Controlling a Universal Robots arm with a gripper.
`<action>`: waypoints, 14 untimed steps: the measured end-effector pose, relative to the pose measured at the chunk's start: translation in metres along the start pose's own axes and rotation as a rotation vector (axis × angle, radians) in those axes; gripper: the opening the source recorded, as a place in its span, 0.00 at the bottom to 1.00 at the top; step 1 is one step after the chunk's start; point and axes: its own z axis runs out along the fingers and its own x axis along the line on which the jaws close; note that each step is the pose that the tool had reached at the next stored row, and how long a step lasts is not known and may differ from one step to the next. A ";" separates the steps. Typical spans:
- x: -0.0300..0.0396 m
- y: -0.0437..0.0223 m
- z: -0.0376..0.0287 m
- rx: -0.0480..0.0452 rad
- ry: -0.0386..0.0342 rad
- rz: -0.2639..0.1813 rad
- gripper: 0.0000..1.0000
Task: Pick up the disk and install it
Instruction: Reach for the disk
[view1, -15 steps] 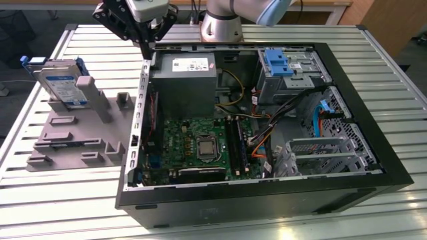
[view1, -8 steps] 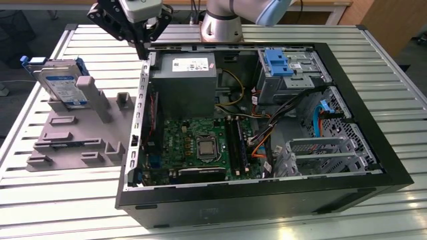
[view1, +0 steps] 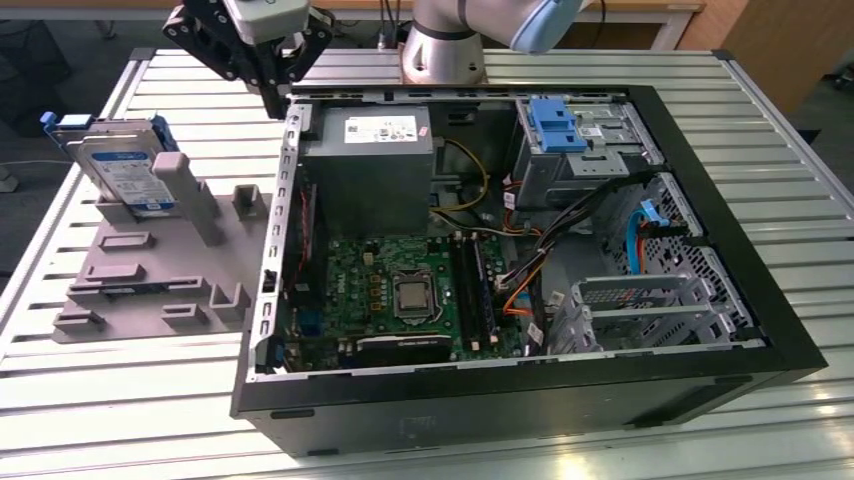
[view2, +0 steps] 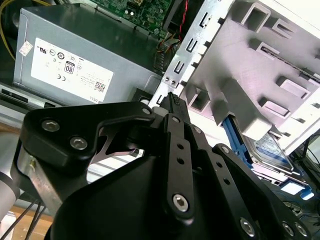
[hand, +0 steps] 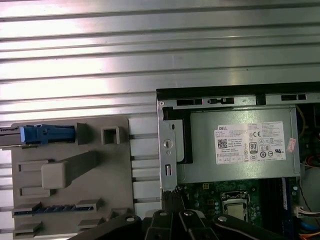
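Note:
The disk (view1: 118, 172) is a silver-grey drive with a blue-and-white label and blue side rails. It stands tilted on edge in a grey slotted holder (view1: 147, 270) on the table, at the exterior view's left of the open computer case (view1: 694, 230). In the second wrist view the disk (view2: 270, 150) shows behind the holder (view2: 260, 65). Its blue rail (hand: 47, 134) shows edge-on in the first wrist view. My gripper (view1: 276, 103) hangs above the case's back corner, well apart from the disk. Its black fingers (view2: 172, 100) are shut together with nothing between them.
Inside the case lie a grey power supply box (view1: 367, 160), a green motherboard (view1: 387, 290), loose cables (view1: 587, 215), a bare blue bracket (view1: 558, 125) in a bay and a metal drive cage (view1: 641, 310). The ribbed metal table (view1: 134, 400) surrounds everything.

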 end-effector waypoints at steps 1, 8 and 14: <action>0.0000 0.0000 0.0000 0.0000 -0.0001 0.000 0.11; 0.0028 -0.0001 0.0000 0.0000 0.0000 0.000 0.11; 0.0060 0.0005 -0.0001 0.0000 0.0000 0.000 0.11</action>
